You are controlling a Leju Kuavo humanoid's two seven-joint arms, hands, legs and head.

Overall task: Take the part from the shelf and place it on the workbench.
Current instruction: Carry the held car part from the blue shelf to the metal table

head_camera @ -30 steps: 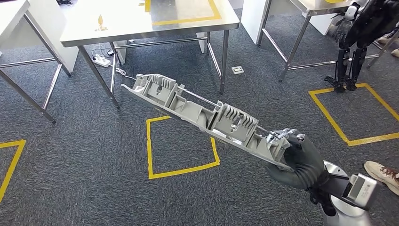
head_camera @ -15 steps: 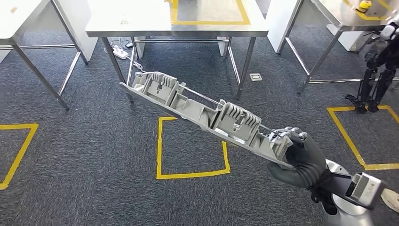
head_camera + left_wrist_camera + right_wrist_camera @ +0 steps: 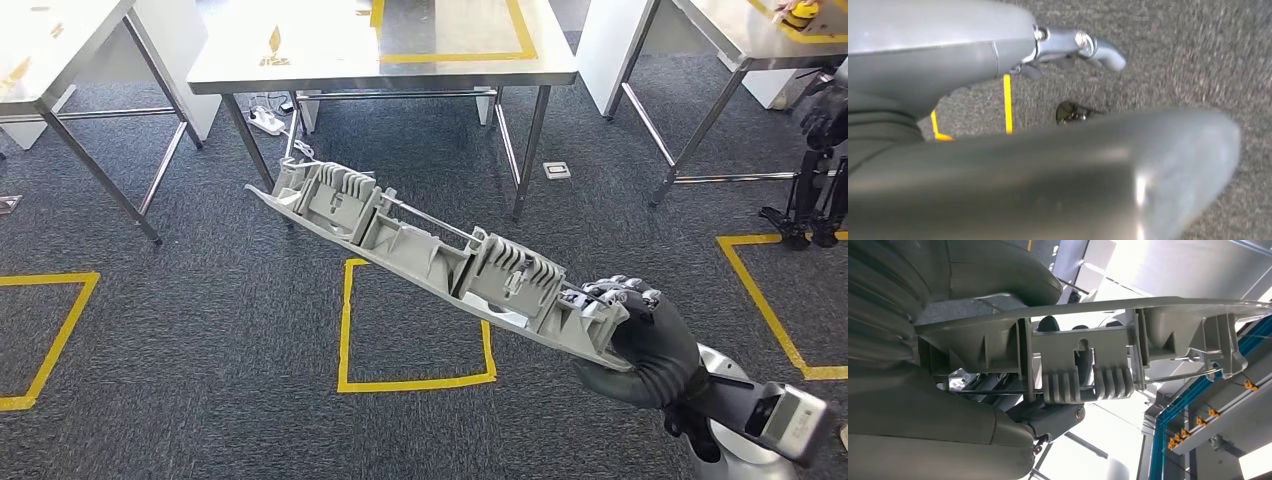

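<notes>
Around us: dark carpet, taped squares and steel tables.

We see a yellow tape square (image 3: pixel 415 325) on the grey carpet (image 3: pixel 200 350), with another taped outline (image 3: pixel 45 335) to the left. A white power strip (image 3: pixel 268 122) lies under a steel table (image 3: pixel 300 60), and a small floor socket (image 3: pixel 558 170) sits nearby.

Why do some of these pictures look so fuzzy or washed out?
Left wrist view: the left hand sits too close, so it and the carpet blur. Right wrist view: bright background behind the part blows out white. Head view: sharp, with glare on the steel table.
</notes>
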